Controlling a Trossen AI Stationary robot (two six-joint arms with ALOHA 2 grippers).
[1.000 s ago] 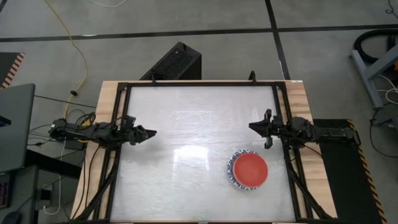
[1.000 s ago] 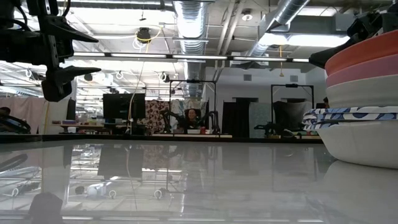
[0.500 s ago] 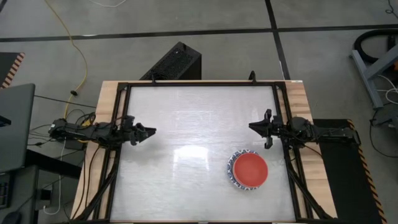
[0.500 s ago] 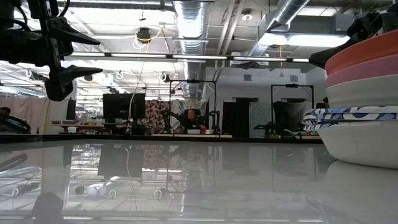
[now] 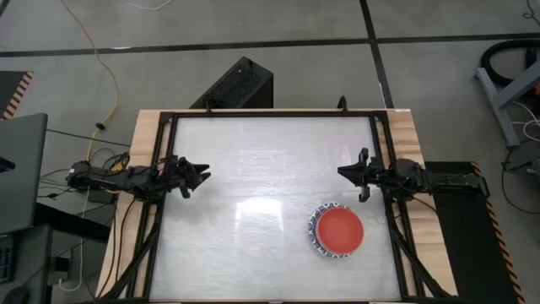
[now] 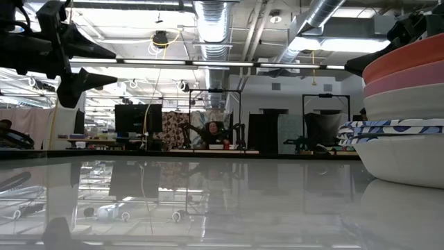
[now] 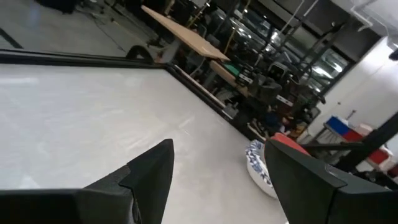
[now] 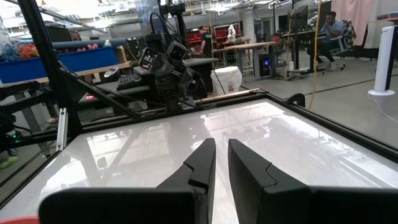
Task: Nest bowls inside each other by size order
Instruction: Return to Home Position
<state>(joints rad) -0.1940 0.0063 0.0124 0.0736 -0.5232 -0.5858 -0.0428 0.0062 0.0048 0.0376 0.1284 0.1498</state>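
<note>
bowls [image 5: 339, 231] stacked, lower ones mostly hidden; left fingers [image 7: 149, 174] apart, right fingers [image 8: 199, 165] together.

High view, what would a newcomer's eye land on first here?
The stack of bowls stands out most, with a red bowl on top. It sits on the glossy white table, on the right arm's side. Both dark arms hang empty at the table's sides, the left pincer open and the right pincer closed.
</note>
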